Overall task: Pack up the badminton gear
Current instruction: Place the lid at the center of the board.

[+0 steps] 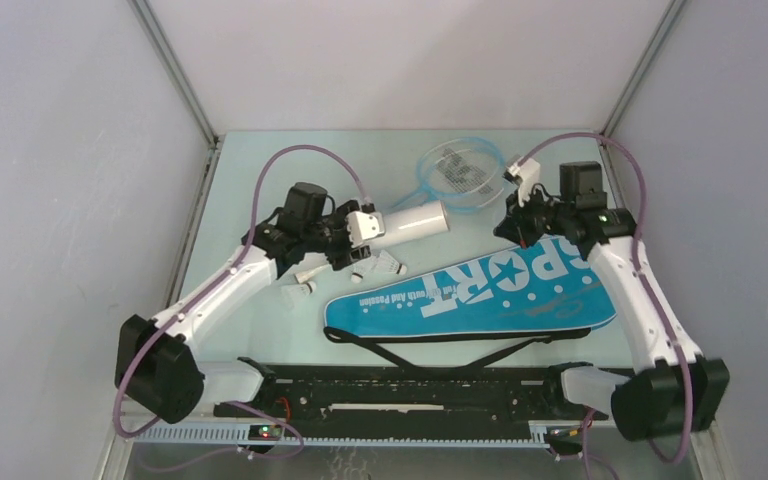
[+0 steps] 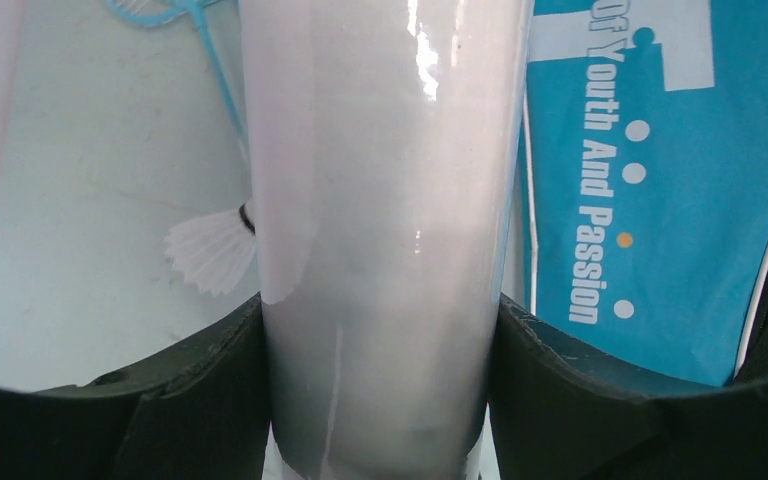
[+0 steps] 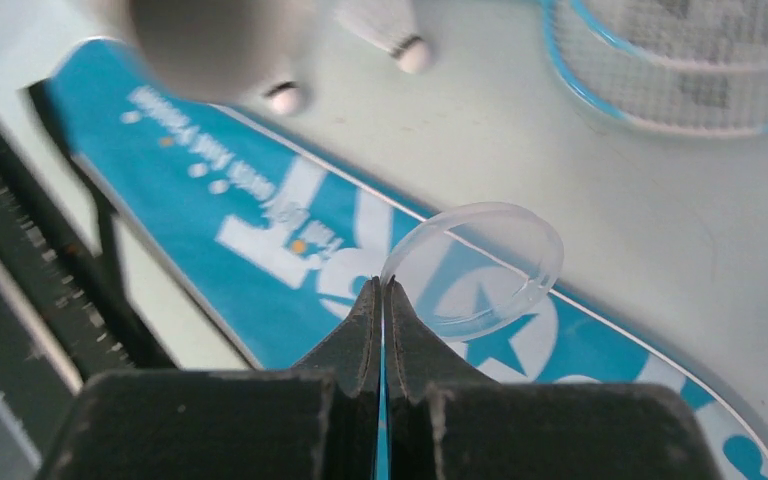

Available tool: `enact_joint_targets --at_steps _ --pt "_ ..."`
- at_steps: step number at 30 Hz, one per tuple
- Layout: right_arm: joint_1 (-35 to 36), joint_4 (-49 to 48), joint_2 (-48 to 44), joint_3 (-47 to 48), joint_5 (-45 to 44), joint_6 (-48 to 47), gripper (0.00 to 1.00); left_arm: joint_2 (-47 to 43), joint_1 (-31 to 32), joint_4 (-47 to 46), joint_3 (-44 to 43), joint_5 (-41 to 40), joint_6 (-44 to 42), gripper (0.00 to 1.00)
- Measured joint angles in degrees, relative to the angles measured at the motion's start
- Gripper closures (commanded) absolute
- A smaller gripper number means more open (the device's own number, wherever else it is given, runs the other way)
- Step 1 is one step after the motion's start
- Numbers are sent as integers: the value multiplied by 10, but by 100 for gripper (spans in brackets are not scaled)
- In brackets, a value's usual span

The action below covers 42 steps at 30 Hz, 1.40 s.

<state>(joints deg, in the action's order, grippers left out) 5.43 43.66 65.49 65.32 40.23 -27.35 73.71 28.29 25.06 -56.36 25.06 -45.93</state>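
From above, the left tool [image 1: 385,228] holds the white tube [image 1: 418,222] over the desk [image 1: 250,190]. The right tool [image 1: 513,203] hangs over the wide end of the blue bag [image 1: 480,290].

In the left wrist view, both fingers [image 2: 190,400] squeeze the tube, and a shuttlecock [image 2: 212,250] lies beside it.

In the right wrist view, the fingers press together, pinching the edge of a clear round lid [image 3: 480,265].

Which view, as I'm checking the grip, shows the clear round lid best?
Right wrist: the clear lid sits mid-frame, its rim pinched in the shut right gripper. In top external it is too small to tell; left wrist misses it.
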Motion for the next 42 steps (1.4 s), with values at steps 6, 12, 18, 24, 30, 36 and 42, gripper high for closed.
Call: enact_joint_targets --at_steps 6,12,18,24,30,36,42 --pt "19 -85 125 0 -146 43 100 -52 -36 9 0 -20 47 99" --pt "39 -130 263 48 -228 64 100 -93 -86 12 0 -27 89 97" --pt "56 -140 401 140 -269 80 99 -112 -149 12 0 -22 118 96" --pt "77 -128 487 184 -307 87 90 -124 -163 13 0 -21 129 96" --pt "97 -98 502 185 -319 89 71 -125 -163 13 0 -21 130 95" --pt "101 -79 501 184 -316 96 37 -125 -163 15 -1 -21 131 95" --pt "105 -74 462 180 -293 96 33 -125 -165 13 -1 -20 141 95"
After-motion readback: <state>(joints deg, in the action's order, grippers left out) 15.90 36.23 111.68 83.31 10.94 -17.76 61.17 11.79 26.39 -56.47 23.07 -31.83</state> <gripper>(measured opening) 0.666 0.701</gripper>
